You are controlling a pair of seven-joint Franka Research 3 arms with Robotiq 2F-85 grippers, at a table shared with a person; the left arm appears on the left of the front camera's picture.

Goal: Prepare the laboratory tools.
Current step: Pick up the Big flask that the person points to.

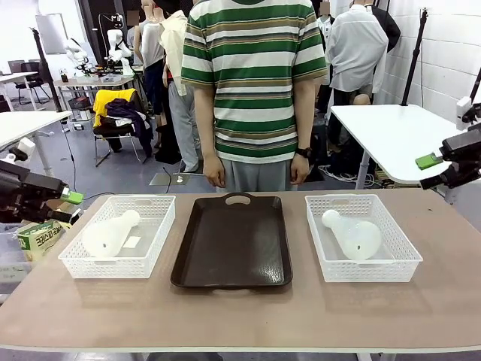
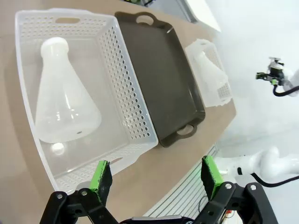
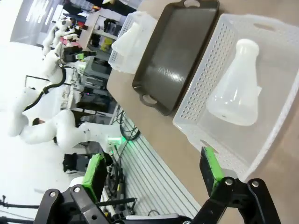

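The left flask (image 1: 110, 233) is seen lying on its side in the left basket (image 1: 161, 233), and the right flask (image 1: 352, 235) in the right basket (image 1: 316, 237) — a dark tray (image 1: 233, 241) is set between them. The left gripper (image 2: 156, 173) and right gripper (image 3: 152, 170) are held apart from the baskets — jaws spread, nothing gripped.

The front camera is looking from the robot's side across the table (image 1: 240, 316) at the person (image 1: 252, 90). The left wrist camera is looking down past the left gripper (image 2: 155, 172) onto the near left basket (image 2: 126, 70); the right one, past the right gripper (image 3: 152, 161) onto the right basket (image 3: 201, 88). All are sharing the tray (image 1: 233, 241).
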